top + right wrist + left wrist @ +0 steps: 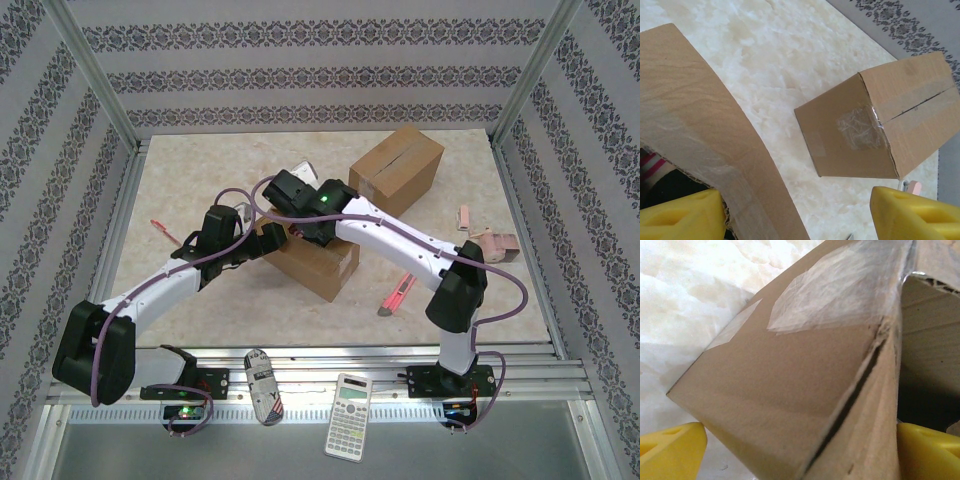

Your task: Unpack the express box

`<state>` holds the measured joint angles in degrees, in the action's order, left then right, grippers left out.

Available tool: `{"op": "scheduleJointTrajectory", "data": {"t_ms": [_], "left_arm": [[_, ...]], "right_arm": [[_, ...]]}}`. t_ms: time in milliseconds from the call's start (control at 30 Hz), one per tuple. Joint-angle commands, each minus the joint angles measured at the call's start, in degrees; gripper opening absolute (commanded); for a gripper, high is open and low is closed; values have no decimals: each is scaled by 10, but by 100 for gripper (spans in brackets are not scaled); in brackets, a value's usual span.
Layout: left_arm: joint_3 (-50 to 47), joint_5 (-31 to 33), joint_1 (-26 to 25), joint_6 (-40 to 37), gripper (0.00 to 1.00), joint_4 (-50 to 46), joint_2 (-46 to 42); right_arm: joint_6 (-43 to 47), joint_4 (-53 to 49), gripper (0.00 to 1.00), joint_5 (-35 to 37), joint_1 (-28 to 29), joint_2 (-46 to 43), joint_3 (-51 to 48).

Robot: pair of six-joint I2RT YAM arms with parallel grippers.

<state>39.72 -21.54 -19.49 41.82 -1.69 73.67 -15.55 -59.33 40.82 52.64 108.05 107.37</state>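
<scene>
left gripper (800, 457) spread wide, astride a taped corner of the open express box (318, 262) at mid-table; right gripper (797, 215) also spread, one finger (680, 215) against the raised flap (715, 125) (a striped thing (651, 162) shows inside); a sealed box (397, 167) stands apart, farther right

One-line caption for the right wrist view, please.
Right gripper open beside a curved cardboard flap, with a second taped box standing beyond on the table.

Opened box (320, 268) top hidden beneath arms (385, 232); interior (935, 365) dark, contents unreadable.
</scene>
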Motion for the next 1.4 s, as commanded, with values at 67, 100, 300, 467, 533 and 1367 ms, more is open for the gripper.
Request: {"op": "scheduleJointTrajectory", "data": {"t_ms": [67, 100, 300, 467, 533, 1367], "left_arm": [[-2, 19, 0, -42, 95, -140, 14], [6, 14, -1, -46, 95, -145, 12], [85, -12, 0, -75, 98, -179, 5], [142, -13, 0, -86, 100, -204, -3], [152, -7, -1, -86, 100, -211, -9], [93, 9, 56, -49, 100, -117, 36]], "right_arm": [[81, 85, 74, -46, -14, -42, -51], [109, 103, 75, -76, -11, -47, -71], [228, 144, 78, -135, 0, -50, -121], [286, 177, 80, -135, 1, -46, -120], [297, 186, 79, -135, 1, -39, -114], [308, 191, 73, -111, -5, 49, -42]]}}
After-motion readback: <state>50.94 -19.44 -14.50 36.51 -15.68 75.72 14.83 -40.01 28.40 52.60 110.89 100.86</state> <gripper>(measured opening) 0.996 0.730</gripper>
